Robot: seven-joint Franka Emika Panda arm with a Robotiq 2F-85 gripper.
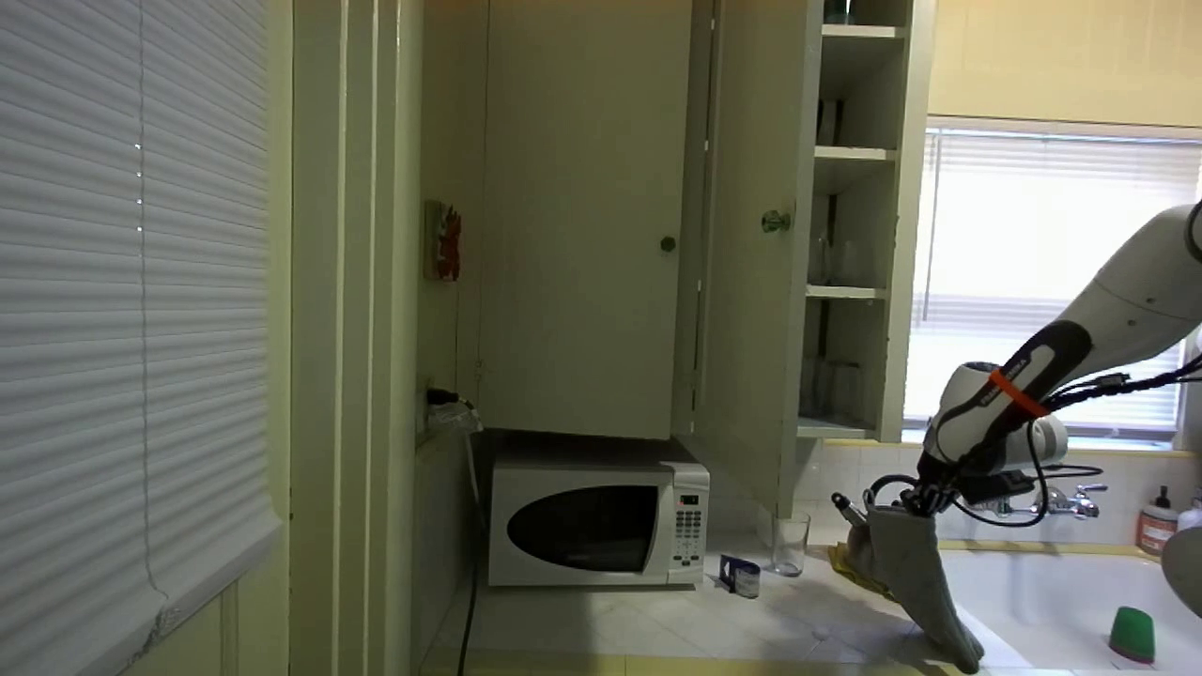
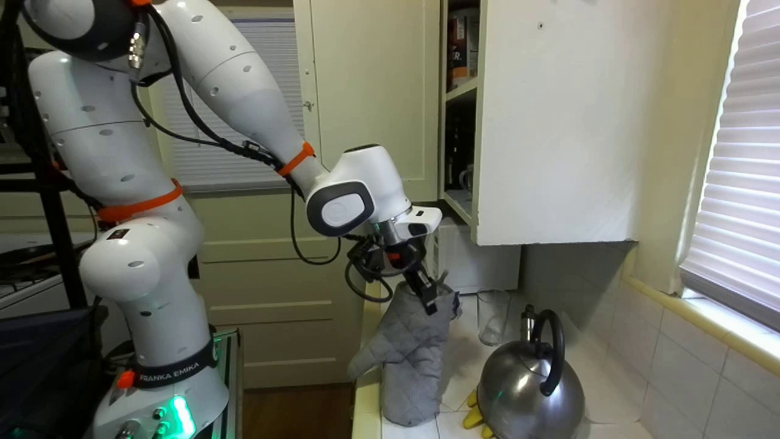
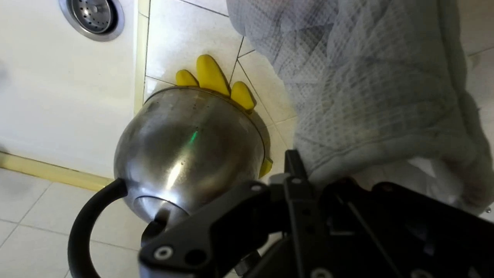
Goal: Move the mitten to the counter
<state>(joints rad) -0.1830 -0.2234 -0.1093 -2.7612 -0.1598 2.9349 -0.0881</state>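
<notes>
The grey quilted mitten (image 1: 916,573) hangs with its cuff up and its rounded end down, and it also shows in an exterior view (image 2: 414,353) and the wrist view (image 3: 378,88). My gripper (image 2: 431,302) is shut on the cuff edge; in the wrist view the fingers (image 3: 303,170) pinch the rim, one finger partly hidden by cloth and shadow. The mitten is over the pale tiled counter (image 1: 610,620), near its front edge, with the thumb sticking out past the edge (image 2: 368,390). I cannot tell whether its lower end touches the counter.
A shiny metal kettle (image 2: 530,390) stands close beside the mitten on a yellow item (image 3: 210,75). A drinking glass (image 1: 789,545), a small dark-labelled item (image 1: 740,576) and a microwave (image 1: 582,526) are on the counter. A white sink (image 3: 58,100) adjoins. A cupboard door (image 1: 751,329) hangs open.
</notes>
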